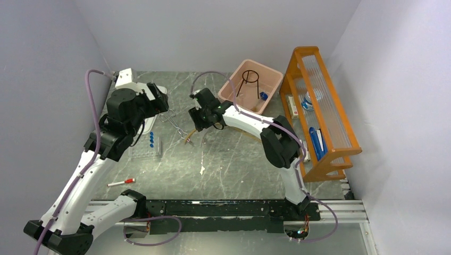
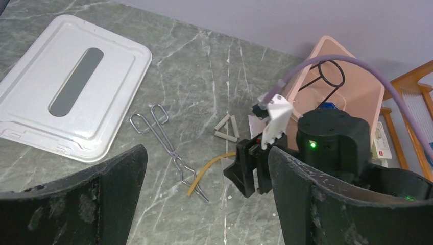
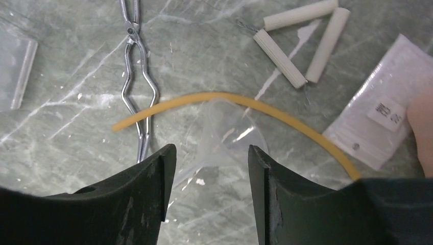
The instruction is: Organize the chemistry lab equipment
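**A:** Entry one: right claw (image 3: 212,150)?

**B:** Spread, low over a clear plastic funnel (image 3: 230,135) on the grey marbled table (image 3: 66,132); contact cannot be told.

**A:** Adjacent stock?

**B:** Curved amber rubber tubing (image 3: 230,97) crosses the funnel's edge and the silver metal tongs (image 3: 137,76). A white rod triangle (image 3: 301,46) lies beyond. A black wire ring (image 1: 250,79) stands in the pink plastic tub (image 1: 265,65).

**A:** Left claw (image 2: 204,153)?

**B:** Spread wide, holding nothing, above the tongs.

Your left gripper (image 2: 206,153): far left, jaws wide apart | your right gripper (image 3: 212,150): far centre, pointing down, jaws parted.
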`<action>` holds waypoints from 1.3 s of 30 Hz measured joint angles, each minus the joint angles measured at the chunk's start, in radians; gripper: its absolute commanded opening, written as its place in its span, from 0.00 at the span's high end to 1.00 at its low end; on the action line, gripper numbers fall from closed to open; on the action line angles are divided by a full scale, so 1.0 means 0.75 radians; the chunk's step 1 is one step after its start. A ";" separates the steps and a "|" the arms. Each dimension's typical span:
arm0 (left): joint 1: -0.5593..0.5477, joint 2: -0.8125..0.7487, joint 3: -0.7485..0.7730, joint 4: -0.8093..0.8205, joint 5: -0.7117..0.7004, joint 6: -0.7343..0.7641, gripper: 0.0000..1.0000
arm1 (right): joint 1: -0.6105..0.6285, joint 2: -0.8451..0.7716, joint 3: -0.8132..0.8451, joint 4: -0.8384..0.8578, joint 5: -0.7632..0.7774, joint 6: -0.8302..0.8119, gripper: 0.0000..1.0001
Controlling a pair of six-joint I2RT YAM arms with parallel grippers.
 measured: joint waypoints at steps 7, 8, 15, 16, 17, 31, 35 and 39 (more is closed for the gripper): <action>0.000 0.008 0.000 -0.003 -0.001 0.001 0.08 | 0.000 0.129 0.112 -0.058 -0.106 -0.161 0.46; -0.001 0.007 0.000 -0.003 0.000 0.001 0.09 | -0.001 0.144 0.125 -0.073 -0.129 -0.188 0.48; 0.000 0.012 0.000 -0.003 -0.001 0.001 0.09 | -0.001 0.168 0.141 -0.176 -0.302 -0.343 0.78; 0.000 0.015 0.000 -0.003 -0.001 0.001 0.09 | -0.001 0.168 0.141 -0.184 -0.325 -0.352 0.88; 0.000 0.018 0.000 -0.003 -0.001 0.001 0.09 | -0.001 0.167 0.141 -0.188 -0.355 -0.358 0.95; 0.000 0.025 0.000 -0.004 -0.001 -0.001 0.08 | -0.055 0.023 0.172 -0.362 -0.546 -0.464 1.00; 0.000 0.032 0.000 -0.007 0.011 -0.008 0.17 | -0.139 -0.175 0.150 -0.267 -0.552 -0.386 1.00; 0.000 0.034 0.000 0.002 0.084 0.001 0.17 | -0.252 -0.419 0.080 -0.061 -0.514 -0.240 1.00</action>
